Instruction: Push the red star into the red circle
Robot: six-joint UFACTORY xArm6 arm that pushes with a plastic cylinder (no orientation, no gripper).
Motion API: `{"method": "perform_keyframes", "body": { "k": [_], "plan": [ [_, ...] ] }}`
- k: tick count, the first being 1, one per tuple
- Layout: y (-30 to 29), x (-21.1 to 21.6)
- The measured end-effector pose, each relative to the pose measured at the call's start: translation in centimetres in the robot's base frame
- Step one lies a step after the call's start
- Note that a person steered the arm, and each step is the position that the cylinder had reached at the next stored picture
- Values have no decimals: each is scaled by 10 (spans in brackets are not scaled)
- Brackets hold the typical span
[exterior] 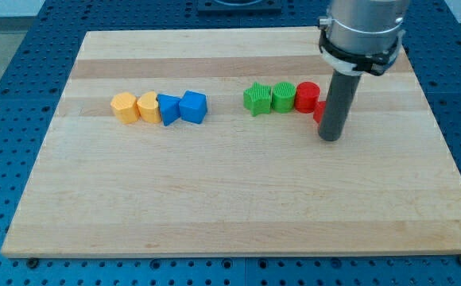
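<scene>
The red circle (pixel 307 97) sits right of the board's centre, at the right end of a row. The red star (pixel 319 112) lies just to its lower right, touching it, and is mostly hidden behind the dark rod; only a red sliver shows. My tip (pixel 331 137) rests on the board directly in front of the star, at its lower right side, close against it.
A green star (pixel 256 98) and a green round block (pixel 284 97) line up left of the red circle, touching. At the view's left a row holds an orange hexagon (pixel 124 106), an orange heart (pixel 148 106), a blue block (pixel 168 109) and a blue cube (pixel 192 106). The wooden board (pixel 230 199) lies on a blue perforated table.
</scene>
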State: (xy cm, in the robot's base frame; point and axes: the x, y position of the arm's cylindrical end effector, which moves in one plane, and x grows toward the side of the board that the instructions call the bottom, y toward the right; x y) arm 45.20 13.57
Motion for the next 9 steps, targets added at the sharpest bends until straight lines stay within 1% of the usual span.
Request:
{"method": "perform_keyframes", "body": {
  "k": [2, 5, 7, 9],
  "plan": [
    [9, -13],
    [20, -19],
    [21, -32],
    [21, -35]
  ]
}}
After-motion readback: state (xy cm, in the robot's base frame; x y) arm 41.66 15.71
